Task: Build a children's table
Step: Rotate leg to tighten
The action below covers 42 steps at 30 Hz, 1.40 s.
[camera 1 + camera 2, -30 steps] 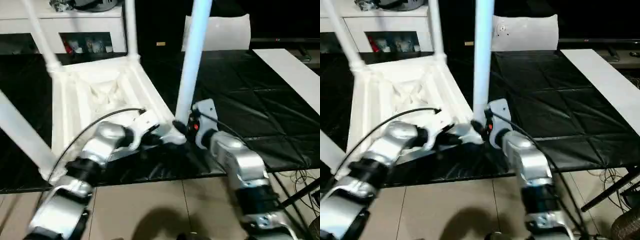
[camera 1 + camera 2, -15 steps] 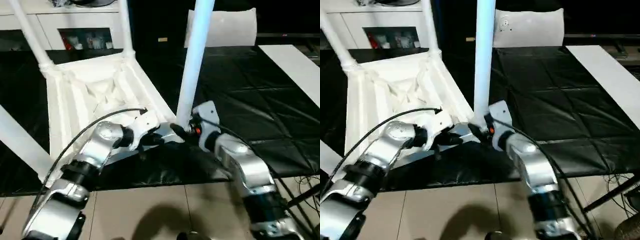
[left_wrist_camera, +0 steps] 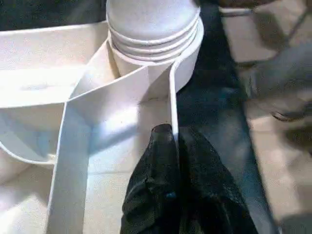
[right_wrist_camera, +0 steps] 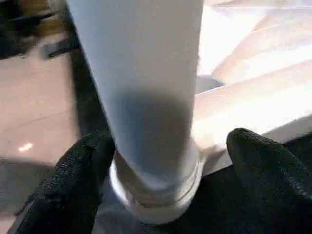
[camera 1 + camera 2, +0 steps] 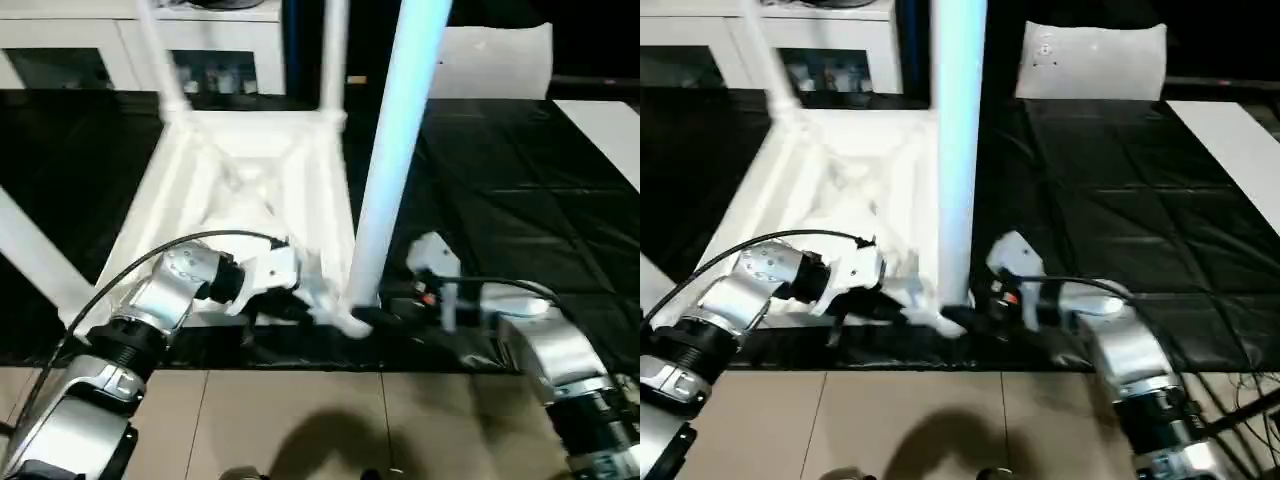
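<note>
Two hands work at the near corner of the upturned tabletop (image 5: 240,190). The left hand (image 3: 170,146) is pinched shut on a thin upright rib of the tabletop's edge, its black fingers (image 3: 161,195) either side of the wall, just short of the round corner socket (image 3: 153,39). The right hand (image 4: 161,161) straddles the foot of the nearest leg (image 5: 395,150), one finger to each side with space left, so it looks open around the leg, not clamped on it. That leg stands upright in the corner socket, with ridged rings showing at its base.

The table lies upside down on the black worktop (image 5: 520,200), near its front edge, with other legs (image 5: 160,60) already rising from the far corners. My guess is that this is the seating of the last leg: the left hand steadies the top while the right should close on the leg and press or twist it fully home. Care is needed, since the corner sits close to the worktop's edge
</note>
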{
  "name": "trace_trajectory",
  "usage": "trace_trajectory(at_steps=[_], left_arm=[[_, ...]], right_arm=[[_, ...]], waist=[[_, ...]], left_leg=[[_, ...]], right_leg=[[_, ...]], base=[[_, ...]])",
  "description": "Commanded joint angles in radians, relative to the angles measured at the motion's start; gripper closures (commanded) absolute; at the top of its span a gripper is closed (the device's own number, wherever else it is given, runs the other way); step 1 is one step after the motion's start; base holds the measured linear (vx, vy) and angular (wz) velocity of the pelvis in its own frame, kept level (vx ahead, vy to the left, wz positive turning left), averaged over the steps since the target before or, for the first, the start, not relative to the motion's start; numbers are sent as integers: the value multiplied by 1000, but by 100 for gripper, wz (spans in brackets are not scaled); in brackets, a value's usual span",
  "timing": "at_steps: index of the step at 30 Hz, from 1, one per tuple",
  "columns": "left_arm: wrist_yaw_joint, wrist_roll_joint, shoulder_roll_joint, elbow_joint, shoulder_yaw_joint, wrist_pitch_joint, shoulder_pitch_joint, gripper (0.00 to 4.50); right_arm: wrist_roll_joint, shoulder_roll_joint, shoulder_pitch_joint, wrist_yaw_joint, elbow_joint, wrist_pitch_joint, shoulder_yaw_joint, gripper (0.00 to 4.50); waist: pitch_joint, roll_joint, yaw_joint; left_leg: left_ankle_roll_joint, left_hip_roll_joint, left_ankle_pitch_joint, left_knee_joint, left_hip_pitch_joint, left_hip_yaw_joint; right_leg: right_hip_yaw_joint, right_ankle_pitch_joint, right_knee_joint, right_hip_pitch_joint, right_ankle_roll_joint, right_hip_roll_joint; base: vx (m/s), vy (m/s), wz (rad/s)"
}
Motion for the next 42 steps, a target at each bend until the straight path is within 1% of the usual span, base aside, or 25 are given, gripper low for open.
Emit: trace_trajectory(at_steps=[1,4,5,9,10,11,12,18,19,20,24,25,27,28,29,32,33,35,36,37,38,39,40,41,42], left_arm=[[-77,-10,-7,-14,-42,-34,-21,450],[-108,-14,-2,-18,-49,-41,-16,450],[-117,-15,0,-20,-53,-41,-14,450],[-147,-17,10,-33,-64,-45,-6,450],[-150,-16,12,-34,-66,-48,-5,450],[-154,-14,15,-35,-68,-52,-3,450],[-158,-11,17,-36,-70,-54,0,450],[-162,-11,15,-36,-72,-55,2,450],[-161,-11,16,-37,-73,-55,3,450],[-161,-12,17,-37,-74,-55,3,450],[-159,-12,17,-37,-74,-54,4,450],[-159,-13,17,-39,-73,-51,5,450],[-157,-13,14,-38,-71,-50,6,450],[-152,-16,10,-36,-68,-46,7,450],[-136,-19,2,-31,-61,-38,6,450],[-104,-20,-9,-26,-50,-18,1,450],[-91,-18,-12,-25,-47,-14,0,450],[-54,-9,-20,-19,-40,-7,-6,450],[23,2,-40,-13,-20,60,-18,450],[51,-7,-54,-12,-5,102,-22,450],[80,-23,-74,-14,13,147,-24,450],[107,-40,-94,-16,31,185,-26,450],[122,-43,-104,-17,37,202,-28,450],[140,-45,-114,-18,42,218,-30,450],[152,-45,-121,-18,45,229,-31,450]], right_arm=[[21,-16,-20,66,23,-12,8,60],[48,-24,-35,119,25,4,10,88],[56,-26,-41,136,25,8,11,99],[76,-25,-64,186,39,15,17,124],[79,-25,-68,194,43,14,20,142],[83,-26,-72,204,48,13,24,148],[98,-28,-80,234,49,34,33,148],[99,-33,-90,286,48,61,58,211],[98,-32,-92,289,51,60,58,211],[97,-32,-93,290,54,60,58,224],[103,-31,-98,294,61,65,62,245],[106,-32,-97,297,59,70,64,250],[114,-36,-89,306,46,84,68,252],[120,-38,-83,310,35,94,69,253],[128,-40,-70,312,16,108,70,253],[142,-31,-48,294,-14,129,61,254],[145,-27,-41,285,-24,135,58,254],[153,-15,-25,258,-46,149,49,254],[144,37,-2,140,-71,169,25,254],[133,61,6,83,-77,178,17,254],[104,86,10,15,-75,181,15,254],[71,110,10,-54,-69,188,16,254],[57,125,9,-94,-64,201,15,254],[47,143,7,-133,-60,216,11,254],[42,156,6,-158,-59,227,7,255]], waist=[[-72,-2,-3],[-72,-3,-1],[-72,-12,-1],[-70,-10,2],[-71,-14,2],[-71,-12,2],[-71,-10,2],[-73,-16,7],[-73,-15,9],[-73,-14,9],[-72,-15,14],[-73,-11,15],[-73,-15,15],[-73,-15,15],[-73,-12,16],[-73,-16,16],[-73,-14,19],[-73,-16,19],[-70,-16,18],[-67,-15,18],[-64,-17,12],[-60,-20,7],[-58,-21,0],[-56,-23,-10],[-54,-22,-22]], left_leg=[[81,39,-105,-60,0,2],[77,40,-116,-60,-2,0],[78,40,-117,-59,-2,1],[72,39,-118,-59,-3,0],[72,38,-117,-59,-3,0],[73,37,-110,-58,-4,0],[73,37,-110,-58,-4,0],[74,38,-94,-57,-4,1],[74,38,-93,-57,-3,1],[73,38,-92,-56,-4,1],[67,38,-96,-57,-3,1],[66,38,-96,-57,-2,1],[64,37,-99,-57,-3,1],[64,37,-98,-57,-3,1],[64,37,-97,-57,-3,1],[64,38,-96,-57,-3,1],[64,39,-96,-57,0,2],[62,37,-99,-57,-3,1],[54,37,-101,-59,-1,2],[51,35,-117,-59,1,2],[36,29,-144,-62,-2,-1],[22,25,-171,-62,6,-1],[15,23,-180,-63,3,-3],[6,16,-191,-64,-2,-6],[5,13,-204,-63,-2,-9]], right_leg=[[50,-193,-49,65,-220,-79],[48,-229,-51,66,-212,-80],[48,-241,-52,64,-205,-79],[47,-295,-55,61,-184,-81],[47,-298,-55,61,-182,-80],[47,-298,-54,61,-180,-80],[47,-299,-54,61,-180,-80],[47,-280,-50,60,-182,-79],[47,-282,-50,59,-181,-79],[47,-282,-50,60,-180,-79],[47,-297,-52,58,-171,-79],[48,-296,-52,58,-172,-79],[47,-301,-52,59,-169,-78],[47,-301,-52,60,-168,-78],[48,-301,-53,59,-167,-78],[48,-298,-53,59,-165,-77],[48,-297,-54,57,-164,-78],[48,-304,-54,59,-162,-78],[49,-319,-57,56,-152,-76],[48,-348,-60,52,-149,-78],[43,-421,-68,56,-127,-79],[41,-508,-79,49,-97,-79],[40,-546,-82,51,-80,-78],[34,-615,-91,55,-44,-78],[29,-663,-101,54,-16,-79]], base=[[0,0,0],[0,0,0],[0,0,0],[0,0,0],[0,0,0],[0,0,0],[0,0,0],[0,0,0],[0,0,0],[0,0,0],[0,0,0],[0,0,0],[0,0,0],[0,0,0],[0,0,0],[0,0,0],[0,0,0],[0,0,0],[0,0,0],[0,0,0],[0,0,0],[0,0,0],[0,0,0],[0,0,0],[0,0,0]])
